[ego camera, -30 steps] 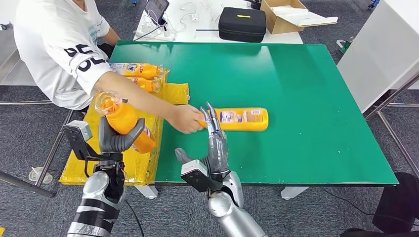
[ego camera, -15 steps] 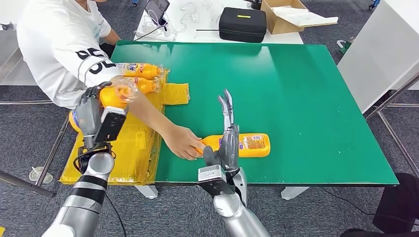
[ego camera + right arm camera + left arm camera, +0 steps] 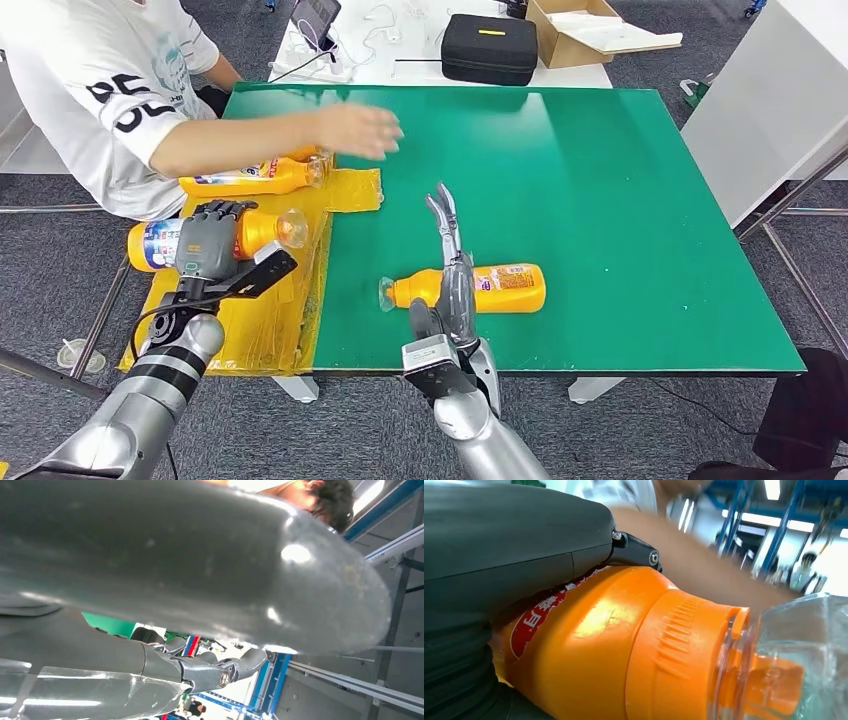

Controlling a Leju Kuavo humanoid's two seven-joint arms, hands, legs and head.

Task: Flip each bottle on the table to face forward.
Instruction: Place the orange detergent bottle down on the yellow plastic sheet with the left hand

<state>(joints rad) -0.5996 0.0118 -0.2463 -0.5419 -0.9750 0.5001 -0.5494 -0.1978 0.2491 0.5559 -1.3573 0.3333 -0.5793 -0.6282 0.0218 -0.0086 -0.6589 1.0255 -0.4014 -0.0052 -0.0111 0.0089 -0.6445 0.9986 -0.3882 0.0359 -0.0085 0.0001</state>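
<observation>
An orange bottle (image 3: 500, 288) with a clear cap lies on its side near the front of the green table (image 3: 620, 200), cap pointing left. My right hand (image 3: 453, 285) stands upright just in front of it, fingers (image 3: 443, 215) straight up, gripping nothing; its thick thumb (image 3: 175, 555) looms in the right wrist view. My left hand (image 3: 208, 240) grips a second orange bottle (image 3: 258, 230) held level above the yellow sheet; the left wrist view shows this bottle (image 3: 624, 645) up close. A third bottle (image 3: 250, 178) lies further back under a person's arm.
A person in a white shirt stands at the table's left, one hand (image 3: 358, 129) stretched over the table's far left part. The yellow plastic sheet (image 3: 275, 320) covers the left end of the table. A black case (image 3: 490, 48) and a cardboard box (image 3: 580, 30) sit behind.
The person let go of the table bottle and pulled the hand back to the far left. My left hand swung its bottle down to lie level. The right hand barely moved.
</observation>
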